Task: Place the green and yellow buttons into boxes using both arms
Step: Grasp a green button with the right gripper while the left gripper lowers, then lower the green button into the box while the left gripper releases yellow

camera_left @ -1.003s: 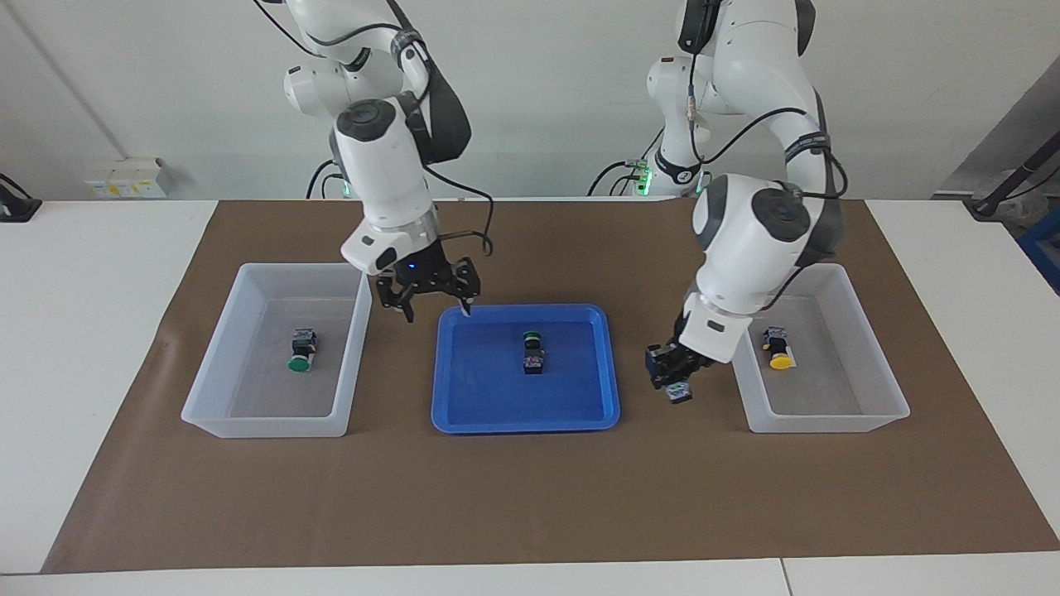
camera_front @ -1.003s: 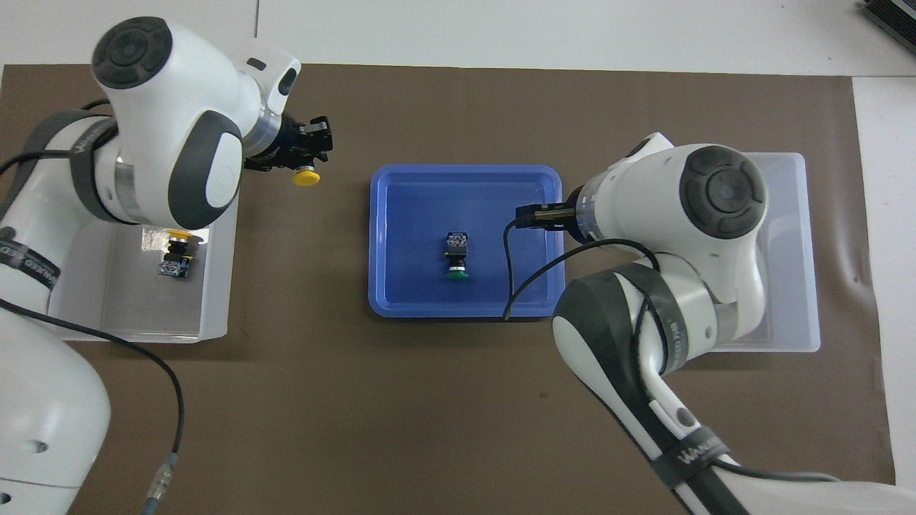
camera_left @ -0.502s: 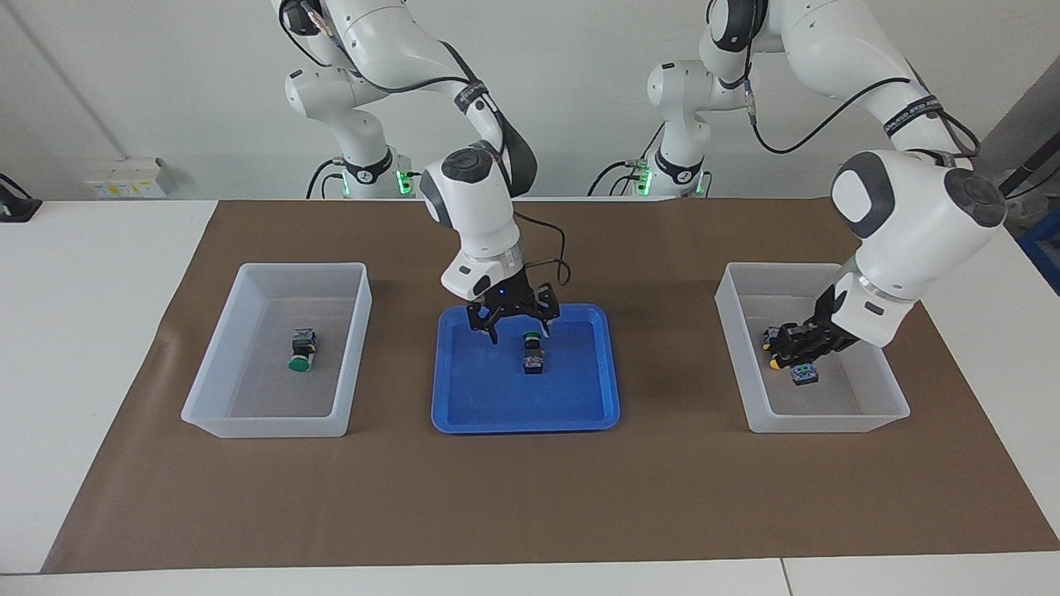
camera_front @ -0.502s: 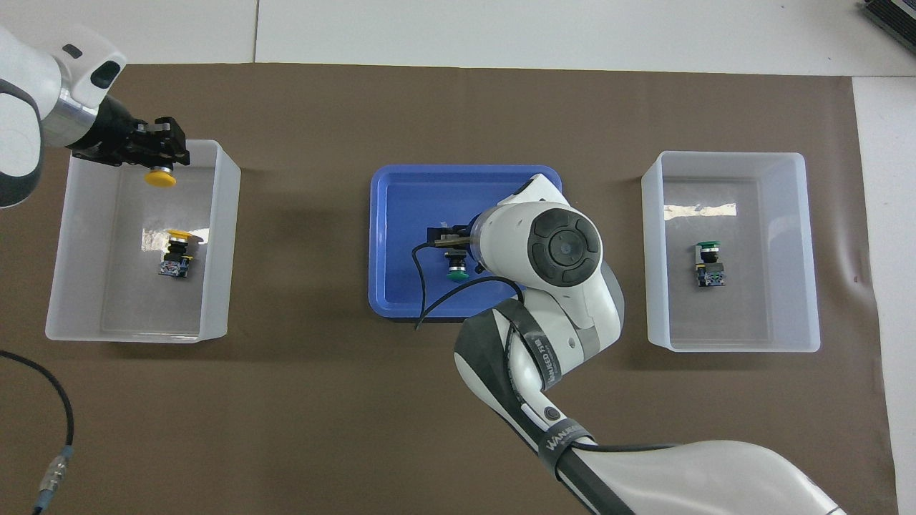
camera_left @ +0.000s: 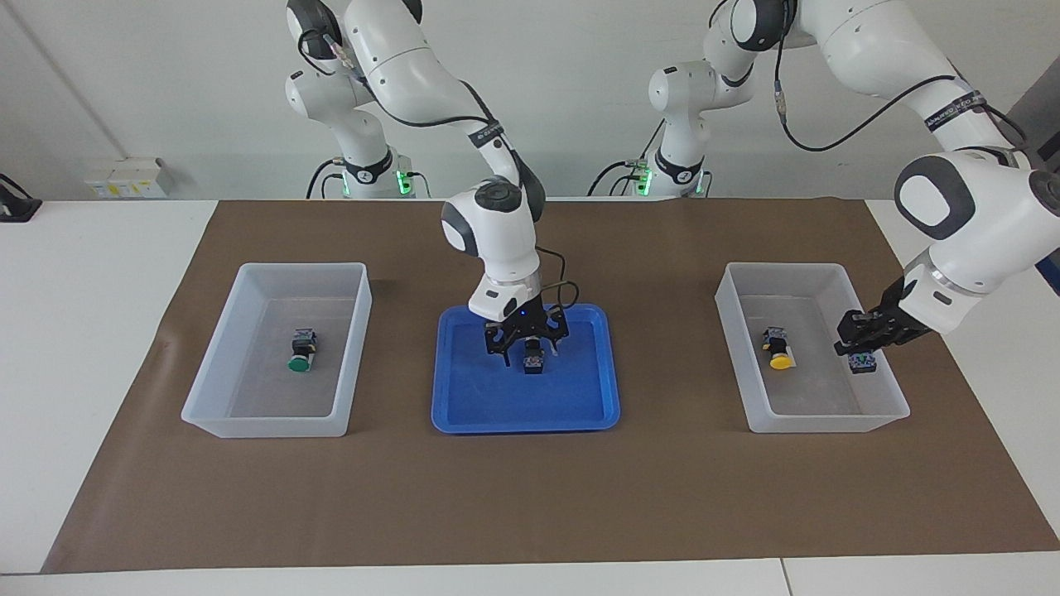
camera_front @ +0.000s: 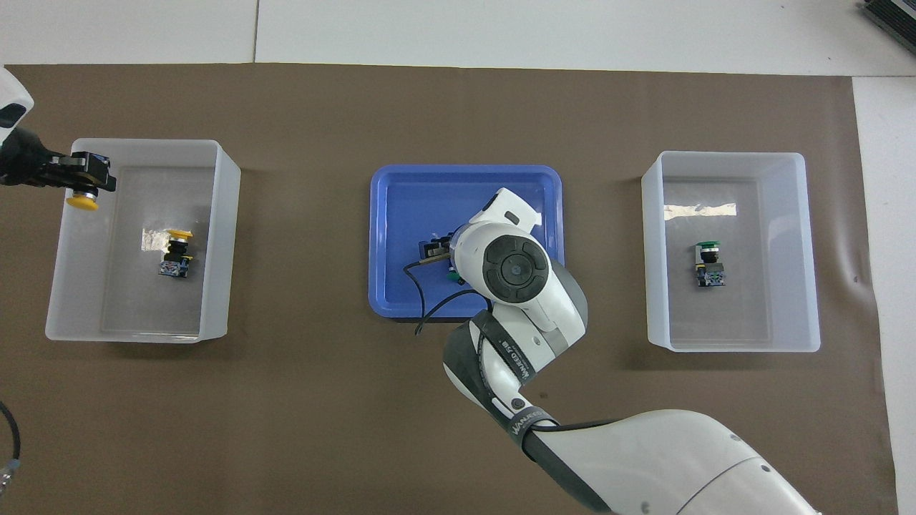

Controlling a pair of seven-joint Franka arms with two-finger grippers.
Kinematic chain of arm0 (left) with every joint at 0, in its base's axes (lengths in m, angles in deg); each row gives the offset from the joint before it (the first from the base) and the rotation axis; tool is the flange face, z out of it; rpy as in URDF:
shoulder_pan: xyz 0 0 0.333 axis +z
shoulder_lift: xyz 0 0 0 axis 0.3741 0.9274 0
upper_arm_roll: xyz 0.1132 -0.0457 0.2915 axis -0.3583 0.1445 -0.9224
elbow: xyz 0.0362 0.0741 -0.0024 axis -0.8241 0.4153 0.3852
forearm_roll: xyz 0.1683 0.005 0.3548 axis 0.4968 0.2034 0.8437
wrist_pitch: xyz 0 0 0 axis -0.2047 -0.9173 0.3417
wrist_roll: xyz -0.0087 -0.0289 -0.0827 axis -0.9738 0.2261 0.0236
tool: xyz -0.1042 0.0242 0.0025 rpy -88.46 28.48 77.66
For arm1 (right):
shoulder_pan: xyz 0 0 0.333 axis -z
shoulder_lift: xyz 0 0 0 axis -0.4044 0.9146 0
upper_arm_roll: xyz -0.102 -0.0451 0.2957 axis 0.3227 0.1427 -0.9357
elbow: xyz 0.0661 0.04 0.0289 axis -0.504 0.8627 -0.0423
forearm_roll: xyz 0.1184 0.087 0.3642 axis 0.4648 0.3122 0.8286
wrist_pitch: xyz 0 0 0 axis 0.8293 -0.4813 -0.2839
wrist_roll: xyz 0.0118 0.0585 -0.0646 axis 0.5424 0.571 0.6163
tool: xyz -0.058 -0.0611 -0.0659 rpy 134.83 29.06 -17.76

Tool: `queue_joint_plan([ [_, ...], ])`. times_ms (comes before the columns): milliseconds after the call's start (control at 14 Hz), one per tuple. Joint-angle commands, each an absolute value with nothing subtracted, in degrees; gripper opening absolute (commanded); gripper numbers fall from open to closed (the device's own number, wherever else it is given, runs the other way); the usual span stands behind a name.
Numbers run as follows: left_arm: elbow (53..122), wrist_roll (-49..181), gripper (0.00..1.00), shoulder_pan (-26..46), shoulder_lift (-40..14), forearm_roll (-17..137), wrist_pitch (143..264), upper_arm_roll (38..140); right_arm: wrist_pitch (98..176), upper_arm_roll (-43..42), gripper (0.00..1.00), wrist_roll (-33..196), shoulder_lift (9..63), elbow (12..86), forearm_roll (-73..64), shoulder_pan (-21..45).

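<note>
My left gripper (camera_left: 861, 349) (camera_front: 84, 186) is shut on a yellow button (camera_front: 82, 203), which hangs over the outer side of the box (camera_left: 820, 424) (camera_front: 229, 236) at the left arm's end. Another yellow button (camera_left: 777, 349) (camera_front: 175, 256) lies in that box. My right gripper (camera_left: 530, 348) is down in the blue tray (camera_left: 497, 414) (camera_front: 401, 214), open, with one finger on each side of a green button (camera_left: 532, 359). In the overhead view its wrist hides most of that button. The other box (camera_left: 265, 426) (camera_front: 653, 250) holds a green button (camera_left: 301, 352) (camera_front: 708, 265).
A brown mat (camera_left: 530, 497) covers the table's middle, and both boxes and the tray stand on it in a row. White table (camera_left: 83, 331) shows at both ends. A black cable (camera_front: 422, 300) loops from the right wrist over the tray's rim.
My left gripper carried the yellow button from beside the tray across to over its box. My right gripper swung from near the other box to the tray and lowered around the green button.
</note>
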State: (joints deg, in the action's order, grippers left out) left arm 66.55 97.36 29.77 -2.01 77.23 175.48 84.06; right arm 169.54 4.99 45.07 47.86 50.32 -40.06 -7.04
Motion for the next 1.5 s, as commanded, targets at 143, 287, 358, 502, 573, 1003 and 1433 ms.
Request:
queue_joint_plan([
  [143, 85.85, 99.34, 0.07, 30.06, -8.84, 77.46, 191.75, 84.54, 169.64, 4.77, 0.3, 44.23, 49.22, 50.01, -41.21, -7.26],
  [287, 88.58, 99.69, 0.07, 29.79, -9.19, 77.46, 194.48, 84.54, 169.2, 4.77, 0.0, 41.78, 49.22, 49.74, -40.86, -7.35],
  [358, 89.2, 99.69, 0.07, 29.79, -9.1, 77.46, 195.1, 84.54, 169.02, 4.77, 0.0, 40.81, 49.14, 49.39, -40.86, -7.43],
  [502, 91.04, 100.65, 0.08, 30.14, -8.67, 77.46, 198.08, 84.54, 167.54, 4.68, 0.0, 40.8, 48.09, 48.95, -40.77, -6.65],
  [573, 91.75, 101.18, 0.07, 30.23, -8.32, 77.46, 199.92, 84.54, 165.61, 4.68, 0.0, 40.71, 46.51, 48.6, -40.25, -6.47],
  [1003, 92.28, 101.28, 0.08, 29.44, -5.59, 77.46, 204.69, 84.54, 151.29, 5.21, 0.0, 44.02, 32.8, 48.42, -36.11, 4.15],
  [1433, 90.0, 101.28, 0.67, 29.44, -5.41, 77.55, 202.68, 84.54, 143.97, 5.12, 0.0, 72.92, 28.4, 52.45, -35.85, 22.16],
])
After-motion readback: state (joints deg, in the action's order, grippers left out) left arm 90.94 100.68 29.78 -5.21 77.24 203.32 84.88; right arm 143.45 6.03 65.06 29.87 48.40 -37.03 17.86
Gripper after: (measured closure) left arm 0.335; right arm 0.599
